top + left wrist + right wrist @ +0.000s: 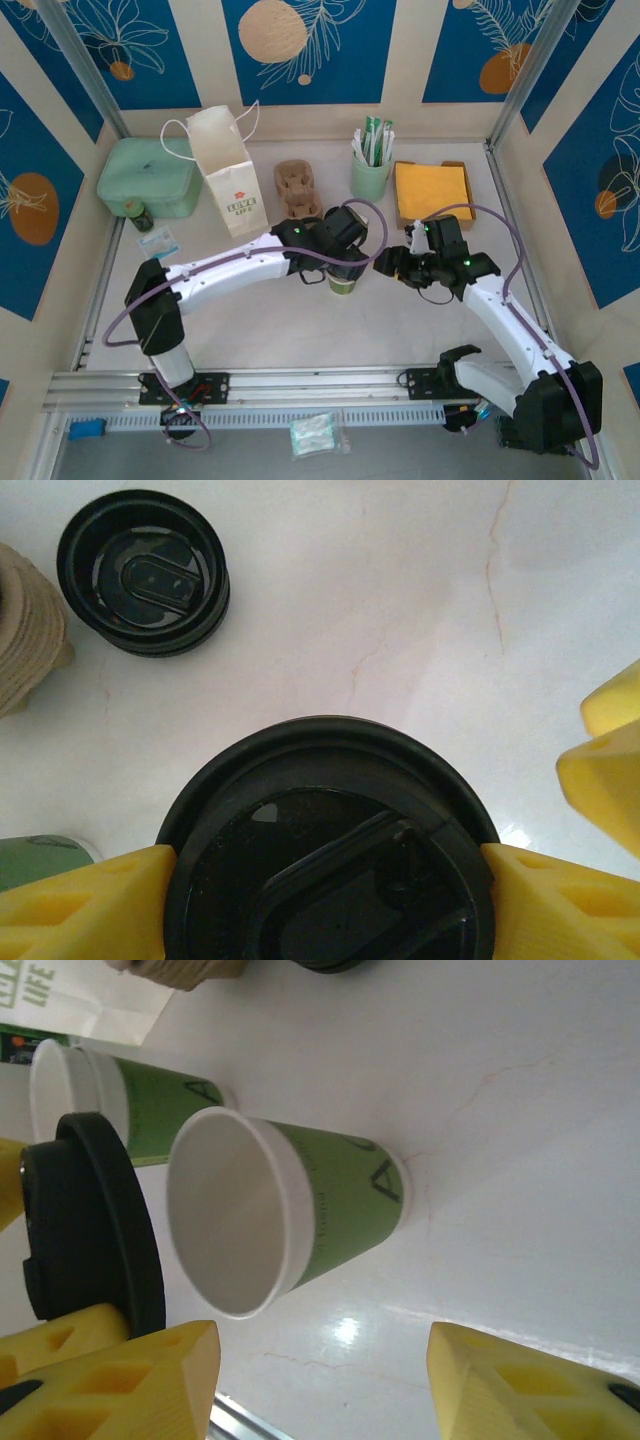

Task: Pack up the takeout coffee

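Observation:
The takeout coffee's paper cup [300, 1210], white at the rim with a green band, stands open on the white table. Its black lid [95, 1225] hangs just above the rim, slightly tilted and apart from it. My left gripper [325, 880] is shut on that black lid [330, 850], one yellow finger against each side. From above, the left gripper [342, 255] sits over the cup [343, 284]. My right gripper [320, 1360] is open and empty just beside the cup, and its yellow fingers [610, 770] show on the right. In the top view the right gripper [387, 265] is right of the cup.
A second lidless green cup [110, 1095] stands just behind the first. A spare black lid [142, 572] lies upturned by the cardboard cup holder [297, 188]. The white paper bag [230, 170], mint cup of sachets [371, 170], orange napkin box [432, 190] and green case [148, 178] line the back.

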Action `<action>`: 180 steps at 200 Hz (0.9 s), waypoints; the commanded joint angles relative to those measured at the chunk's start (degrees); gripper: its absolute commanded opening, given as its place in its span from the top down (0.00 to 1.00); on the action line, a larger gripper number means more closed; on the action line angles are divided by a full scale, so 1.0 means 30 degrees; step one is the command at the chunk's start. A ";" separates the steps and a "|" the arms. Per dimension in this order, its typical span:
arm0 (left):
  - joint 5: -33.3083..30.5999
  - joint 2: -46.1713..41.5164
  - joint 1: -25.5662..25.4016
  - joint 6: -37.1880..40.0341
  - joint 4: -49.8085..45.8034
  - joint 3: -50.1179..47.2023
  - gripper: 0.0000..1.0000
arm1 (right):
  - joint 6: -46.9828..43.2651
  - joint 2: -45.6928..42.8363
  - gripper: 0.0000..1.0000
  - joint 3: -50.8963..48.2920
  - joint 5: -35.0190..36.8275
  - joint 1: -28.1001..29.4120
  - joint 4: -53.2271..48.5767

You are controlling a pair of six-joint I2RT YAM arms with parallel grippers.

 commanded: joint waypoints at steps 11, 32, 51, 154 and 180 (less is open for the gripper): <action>-0.0393 0.0519 -0.0189 0.0468 -0.0907 0.0719 0.24 | -0.0345 0.0149 0.43 -0.0377 0.1049 -0.0024 -0.0531; -0.0218 0.0812 -0.0190 0.0471 -0.0909 0.0682 0.24 | -0.0378 0.0178 0.43 -0.0464 0.1079 -0.0224 -0.0504; -0.0137 0.1006 -0.0174 0.0446 -0.0907 0.0722 0.23 | -0.0407 0.0167 0.43 -0.0501 0.1002 -0.0355 -0.0503; 0.0083 0.2072 -0.0181 0.0642 -0.0850 0.1023 0.22 | -0.0462 0.0032 0.43 -0.0487 0.0696 -0.0664 -0.0454; 0.0024 0.2188 -0.0186 0.0672 -0.0851 0.1003 0.22 | -0.0468 0.0031 0.43 -0.0472 0.0610 -0.0702 -0.0414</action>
